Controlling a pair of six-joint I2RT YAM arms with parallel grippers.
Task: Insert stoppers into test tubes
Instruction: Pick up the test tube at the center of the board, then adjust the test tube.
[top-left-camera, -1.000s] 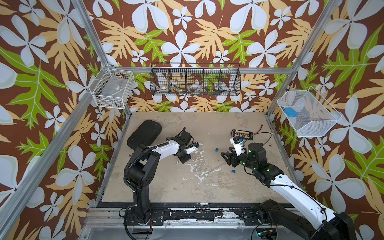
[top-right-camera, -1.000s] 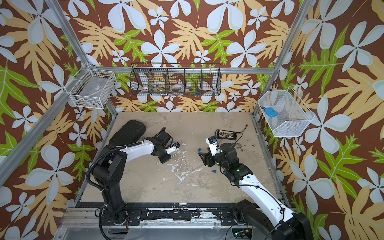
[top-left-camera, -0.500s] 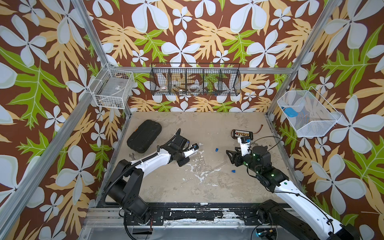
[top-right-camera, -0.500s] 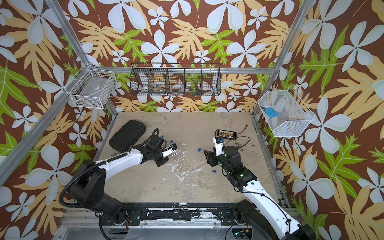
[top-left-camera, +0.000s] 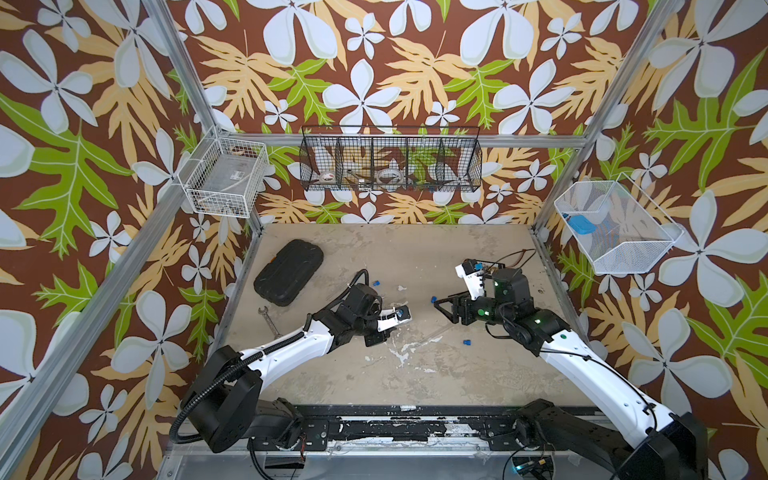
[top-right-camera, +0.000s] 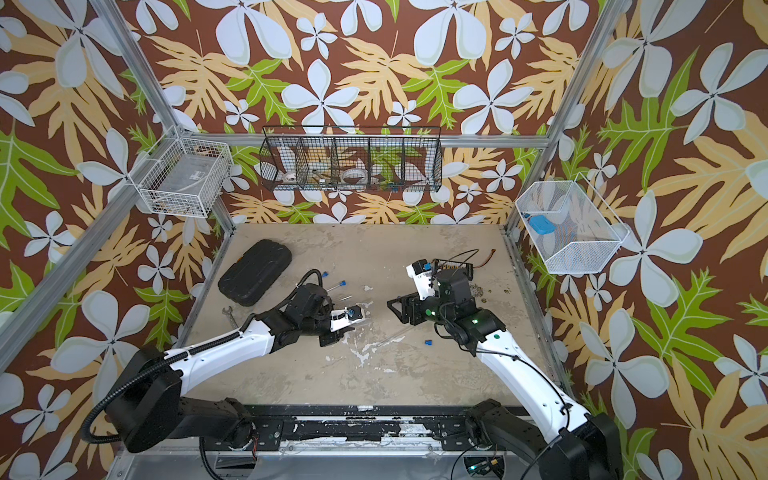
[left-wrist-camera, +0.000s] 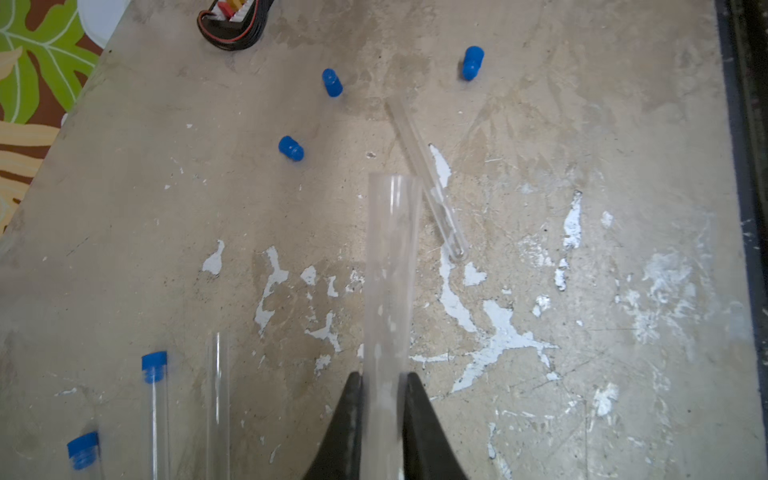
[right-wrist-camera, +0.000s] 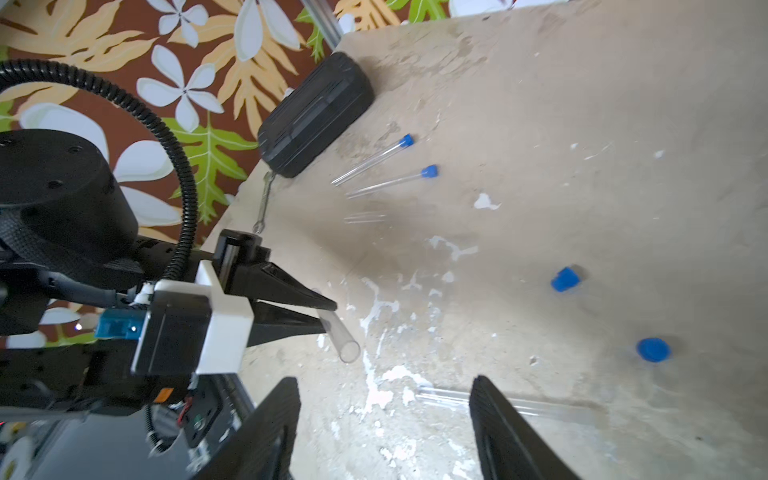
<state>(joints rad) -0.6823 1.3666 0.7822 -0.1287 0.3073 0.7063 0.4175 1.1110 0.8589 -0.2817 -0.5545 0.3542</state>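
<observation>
**One tube clamped in the left jaws; right jaws apart**

A clear test tube (left-wrist-camera: 390, 270) is clamped between the left jaws and held above the worktop (left-wrist-camera: 623, 332), with its open mouth pointed away from the wrist. The right jaws are spread apart and nothing is gripped by them. In the right wrist view a second bare tube (right-wrist-camera: 548, 409) is seen lying flat on the worktop, partly hidden behind one jaw. Three loose stoppers (left-wrist-camera: 291, 148) are scattered on the worktop beyond the held tube, each apart from the others, and the second bare tube is seen near them in the left wrist view. Two stoppered tubes (right-wrist-camera: 370, 162) are laid side by side near the black case (right-wrist-camera: 316, 112), and an uncapped tube (left-wrist-camera: 217, 395) is laid just beside them. A wrench (top-left-camera: 268, 320) is seen near the case, at the worktop's edge.
</observation>
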